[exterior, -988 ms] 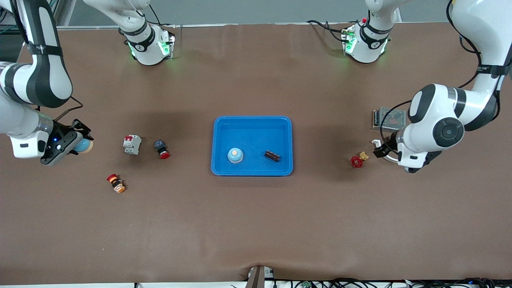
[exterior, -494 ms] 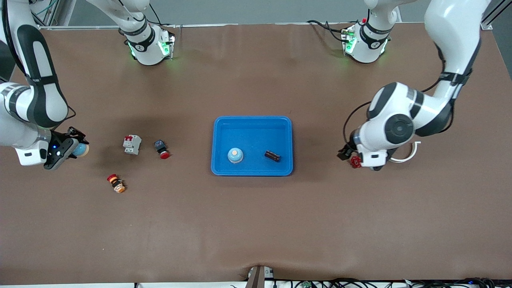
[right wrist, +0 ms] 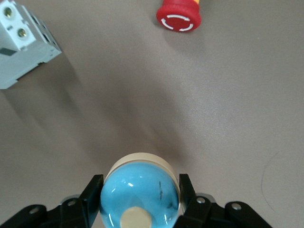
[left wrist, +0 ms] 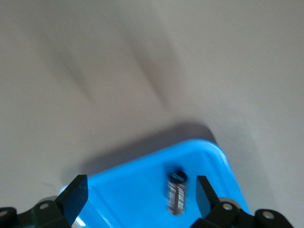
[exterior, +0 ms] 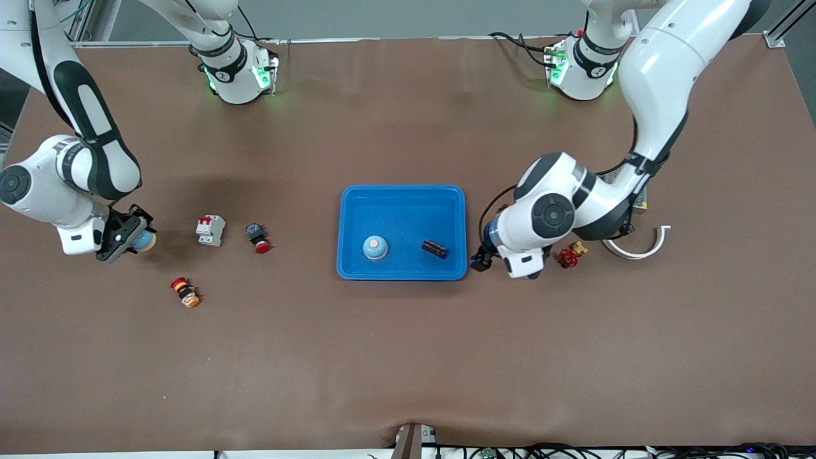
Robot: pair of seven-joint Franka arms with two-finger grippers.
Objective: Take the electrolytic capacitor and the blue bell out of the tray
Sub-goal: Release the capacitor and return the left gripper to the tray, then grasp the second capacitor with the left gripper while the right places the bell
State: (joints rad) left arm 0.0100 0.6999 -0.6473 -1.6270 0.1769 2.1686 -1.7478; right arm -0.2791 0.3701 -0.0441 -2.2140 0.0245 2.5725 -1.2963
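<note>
A blue tray sits mid-table. In it lie a blue bell and a dark ribbed capacitor. My right gripper is shut on a second blue bell, low over the table at the right arm's end. In the right wrist view that bell fills the gap between the fingers. My left gripper is open and empty, beside the tray's edge at the left arm's end. The left wrist view shows the capacitor in the tray between the open fingertips.
A white circuit breaker and a red push button lie between the held bell and the tray. A red-and-yellow button lies nearer the camera. A red valve and a white curved part lie by the left arm.
The left arm has swung from its end of the table to the tray's edge. The right gripper, with the bell in it, has shifted slightly toward the tray.
</note>
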